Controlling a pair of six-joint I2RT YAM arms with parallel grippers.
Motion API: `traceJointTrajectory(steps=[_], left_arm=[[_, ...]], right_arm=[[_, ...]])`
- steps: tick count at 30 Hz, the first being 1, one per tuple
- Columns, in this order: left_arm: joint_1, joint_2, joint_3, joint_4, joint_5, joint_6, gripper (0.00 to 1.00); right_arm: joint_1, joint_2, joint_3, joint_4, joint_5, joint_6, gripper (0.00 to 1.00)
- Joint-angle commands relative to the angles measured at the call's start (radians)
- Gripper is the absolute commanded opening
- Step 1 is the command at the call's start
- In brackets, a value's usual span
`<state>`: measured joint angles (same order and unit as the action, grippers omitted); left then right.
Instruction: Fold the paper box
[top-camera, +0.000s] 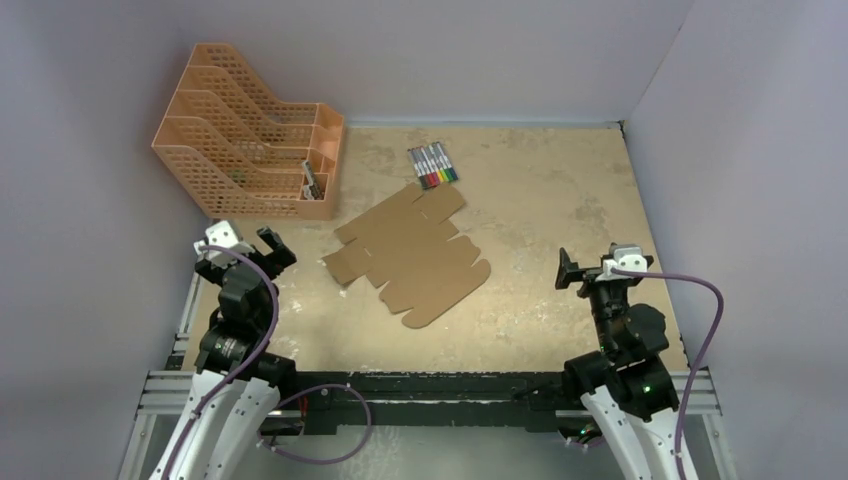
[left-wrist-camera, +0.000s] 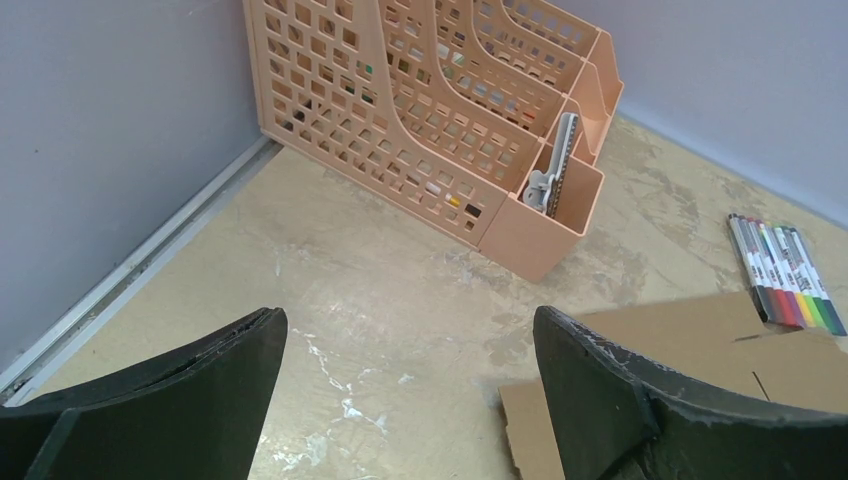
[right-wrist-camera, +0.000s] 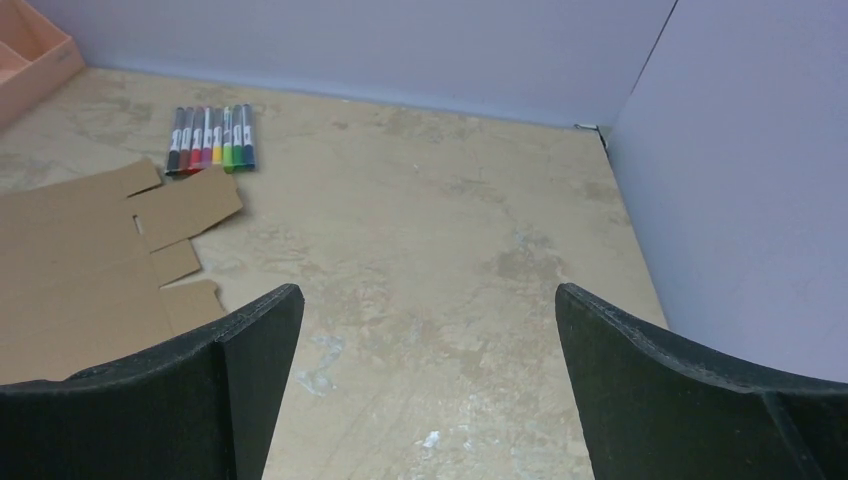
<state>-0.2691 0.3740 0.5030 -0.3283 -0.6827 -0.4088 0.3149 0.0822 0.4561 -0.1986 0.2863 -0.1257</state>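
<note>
Paper box (top-camera: 410, 258): plain brown cardboard, one flat unfolded die-cut sheet with flaps and rounded tabs. It lies at the middle of the table (top-camera: 560, 190), askew to its edges, with nothing gripping it.

Left fingers (left-wrist-camera: 220, 380): spread wide, empty, above the table near the sheet's left corner.

Right fingers (right-wrist-camera: 230, 370): spread wide, empty, apart from the sheet on its right side.

Orange mesh file rack (top-camera: 245, 140): far left corner of the table. A grey-and-white item (left-wrist-camera: 553, 180), kind unclear, stands in its small front compartment.

Markers (top-camera: 433, 165): one row laid side by side, just beside the sheet's far corner.
</note>
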Motion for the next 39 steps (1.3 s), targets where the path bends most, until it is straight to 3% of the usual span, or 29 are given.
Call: traceJointTrajectory(steps=[1, 8, 15, 20, 26, 34, 39], left_arm=[[-0.002, 0.029, 0.047, 0.015, 0.008, -0.003, 0.94], [-0.002, 0.125, 0.057, 0.005, 0.044, -0.006, 0.94], [-0.002, 0.209, 0.077, -0.010, 0.108, -0.005, 0.94], [-0.002, 0.291, 0.106, -0.007, 0.236, 0.010, 0.94], [-0.002, 0.425, 0.179, -0.076, 0.385, -0.021, 0.94], [-0.002, 0.489, 0.155, -0.055, 0.489, -0.123, 0.94], [-0.002, 0.607, 0.149, -0.058, 0.527, -0.241, 0.92]], right_arm=[[0.025, 0.021, 0.019, 0.043, 0.033, 0.008, 0.99], [0.026, 0.058, 0.034, 0.024, 0.071, 0.022, 0.99], [0.026, 0.250, 0.075, 0.020, 0.044, 0.069, 0.99], [0.026, 0.467, 0.150, 0.019, 0.068, 0.212, 0.99], [0.026, 0.705, 0.305, -0.032, -0.135, 0.329, 0.99], [0.031, 1.026, 0.354, 0.062, -0.262, 0.393, 0.94], [0.112, 1.319, 0.498, 0.046, -0.257, 0.374, 0.91]])
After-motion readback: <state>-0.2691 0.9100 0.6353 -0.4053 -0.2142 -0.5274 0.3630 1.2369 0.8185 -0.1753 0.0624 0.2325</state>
